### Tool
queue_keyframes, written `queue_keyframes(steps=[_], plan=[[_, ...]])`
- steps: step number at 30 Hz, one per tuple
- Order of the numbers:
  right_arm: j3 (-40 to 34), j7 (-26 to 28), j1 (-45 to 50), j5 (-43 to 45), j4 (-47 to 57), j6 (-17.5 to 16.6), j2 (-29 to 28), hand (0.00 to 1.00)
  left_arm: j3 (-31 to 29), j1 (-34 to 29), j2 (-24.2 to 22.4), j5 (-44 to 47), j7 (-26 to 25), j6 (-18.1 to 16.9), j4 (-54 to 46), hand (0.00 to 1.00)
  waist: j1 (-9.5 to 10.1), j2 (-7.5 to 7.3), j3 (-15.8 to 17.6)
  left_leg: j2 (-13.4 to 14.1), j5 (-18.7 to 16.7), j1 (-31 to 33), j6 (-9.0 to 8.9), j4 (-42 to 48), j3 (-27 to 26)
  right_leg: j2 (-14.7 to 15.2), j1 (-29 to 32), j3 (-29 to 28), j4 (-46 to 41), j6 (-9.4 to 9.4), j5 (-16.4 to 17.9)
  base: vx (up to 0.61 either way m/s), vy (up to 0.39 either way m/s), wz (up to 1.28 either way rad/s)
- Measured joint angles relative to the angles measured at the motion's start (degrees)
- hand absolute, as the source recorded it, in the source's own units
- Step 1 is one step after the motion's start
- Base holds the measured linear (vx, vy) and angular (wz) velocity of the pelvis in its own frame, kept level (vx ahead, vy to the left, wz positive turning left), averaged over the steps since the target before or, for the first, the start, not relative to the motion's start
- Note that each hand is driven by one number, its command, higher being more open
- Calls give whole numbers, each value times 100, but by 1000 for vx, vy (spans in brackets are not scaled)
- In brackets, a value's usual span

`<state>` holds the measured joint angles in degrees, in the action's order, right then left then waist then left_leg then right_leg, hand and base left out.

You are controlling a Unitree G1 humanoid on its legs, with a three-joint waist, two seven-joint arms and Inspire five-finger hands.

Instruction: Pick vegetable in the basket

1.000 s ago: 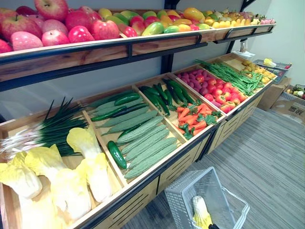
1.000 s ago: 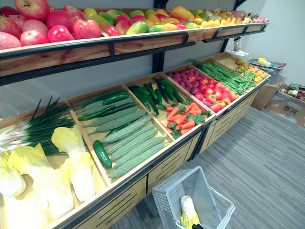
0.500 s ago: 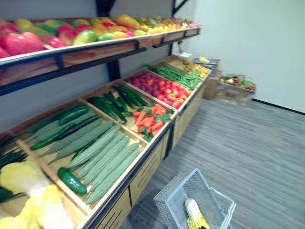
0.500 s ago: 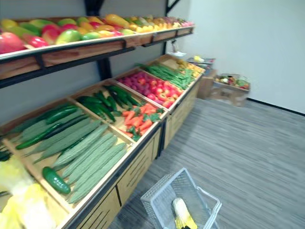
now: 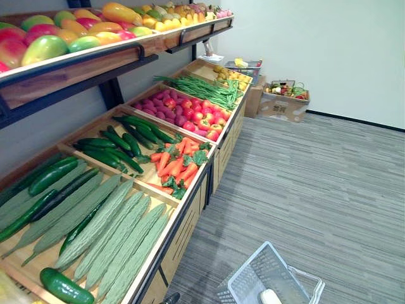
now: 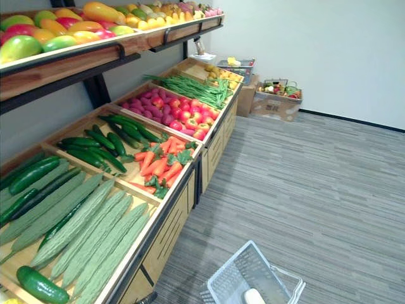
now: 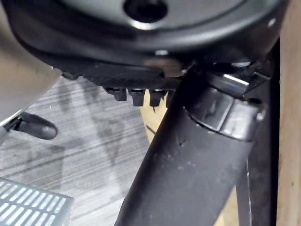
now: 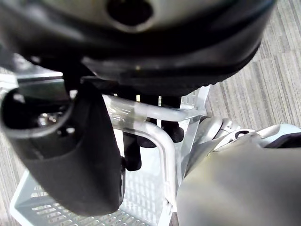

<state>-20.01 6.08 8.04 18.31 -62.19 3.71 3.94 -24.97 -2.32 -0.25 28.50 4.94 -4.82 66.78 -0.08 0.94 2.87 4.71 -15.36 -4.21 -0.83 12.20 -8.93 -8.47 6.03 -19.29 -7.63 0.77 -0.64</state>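
A pale grey plastic basket (image 5: pixel 252 284) hangs low beside the stand, over the grey floor. A pale cabbage-like vegetable (image 5: pixel 270 296) lies inside it, mostly cut off by the view's edge. In the right wrist view my right hand (image 8: pixel 75 155) is curled round the basket's white handle (image 8: pixel 155 113), with the basket's mesh (image 8: pixel 141 188) below it. My left hand (image 7: pixel 188 155) hangs by the wooden stand with relaxed fingers (image 7: pixel 138 96) and holds nothing; a corner of the basket (image 7: pixel 28 205) lies past it.
The wooden stand (image 5: pixel 190 209) holds bins of ridged green gourds (image 5: pixel 107 240), cucumbers (image 5: pixel 114 149), carrots (image 5: pixel 177 164), red and pink fruit (image 5: pixel 183 111) and green beans (image 5: pixel 205 88). Mangoes (image 5: pixel 76 31) line the upper shelf. A cardboard box (image 5: pixel 285 104) stands by the far wall.
The camera has swung to the right along the stand, so the cabbages and spring onions have left the picture. The basket sits lower in the picture.
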Motion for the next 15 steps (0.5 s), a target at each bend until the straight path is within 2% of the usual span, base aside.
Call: queue_keyframes(steps=[2, 4, 6, 7, 8, 9, 10, 11, 12, 13, 14, 15], plan=[[-1, 5, 0, 25, 4, -8, 0, 0, -16, 10, -2, -116, 25, 0, 0, 100, 1, 6, 6, 73, 1, -1, 1, 10, -197, -47, 36, 172, 152, -17, -211, -44, 19, -62], [-111, 9, -2, 27, 103, -32, -65, 0, -134, 12, 4, -374, 26, -79, -17, 100, 15, -22, 39, 181, 0, 22, 2, 172, -796, -88, 132, 1099, 284, -248, -447, -109, -86, -105], [-294, 15, -16, -1, 184, -65, -213, 0, -140, -26, 44, -427, 26, -181, -94, 100, 62, -143, 65, 156, -49, 31, 87, 406, -1222, -16, 212, 1827, 174, -505, -295, -105, -145, -109], [-464, 28, -55, -20, 175, -73, -277, 0, -137, -57, 54, -432, 29, -236, -140, 100, 50, -285, 66, 79, -96, 22, 167, 545, -1402, 12, 244, 2029, 180, -579, -237, -118, -176, -101], [-537, 50, -57, -23, 149, -64, -296, 0, -130, -30, 83, -434, 29, -240, -134, 100, 37, -303, 76, 35, -95, 70, 218, 625, -1382, -33, 210, 1888, 299, -464, -332, -110, -184, -108], [-638, 83, -158, -24, -33, -58, -321, 0, -122, -20, 117, -435, 57, -242, -131, 100, 143, -342, 7, -108, -82, 352, 806, 604, -1008, -46, 56, 1608, 970, 77, -536, -74, -138, -130], [-845, 113, -326, -26, -217, 1, -239, 0, -127, -28, -15, -437, 75, -267, -132, 100, 290, -52, -23, 80, -78, 302, 703, -36, -695, -135, 204, 1946, 675, -155, -172, -51, -95, -169], [-1011, 60, -506, -6, -350, 15, -105, 0, -17, -42, -27, -441, 110, -268, -129, 100, 272, -39, 124, 158, 77, 173, 80, -109, -962, 353, 594, 2827, -1253, -681, 735, -5, -39, -127], [-1142, 13, -509, -2, -302, -42, -57, 0, 77, -55, 2, -448, 114, -251, -150, 100, 199, -45, 156, 157, 78, 237, 76, 43, -1016, 701, 606, 3133, -1788, -482, 1052, 120, -26, -93], [-1241, -11, -511, -13, -323, -17, 124, 0, 350, -111, 162, -450, 127, -185, -117, 100, 181, -167, 124, 118, 34, 262, 61, 166, -1186, 1271, 480, 3448, -1957, -168, 1282, 158, -60, -60], [-1253, -15, -509, -13, -354, -16, 151, 0, 466, -114, 335, -451, 133, -191, -61, 100, 172, -280, 121, 92, 26, 367, 45, 324, -1191, 1162, 345, 3407, -1495, -22, 1315, 185, -131, -88], [-1261, -21, -491, -20, -383, -14, 207, 0, 585, -129, 382, -438, 125, -194, 13, 100, 196, -278, 108, 164, 29, 363, 50, 313, -1115, 966, 113, 3273, -1018, -109, 1233, 120, -197, -86]])
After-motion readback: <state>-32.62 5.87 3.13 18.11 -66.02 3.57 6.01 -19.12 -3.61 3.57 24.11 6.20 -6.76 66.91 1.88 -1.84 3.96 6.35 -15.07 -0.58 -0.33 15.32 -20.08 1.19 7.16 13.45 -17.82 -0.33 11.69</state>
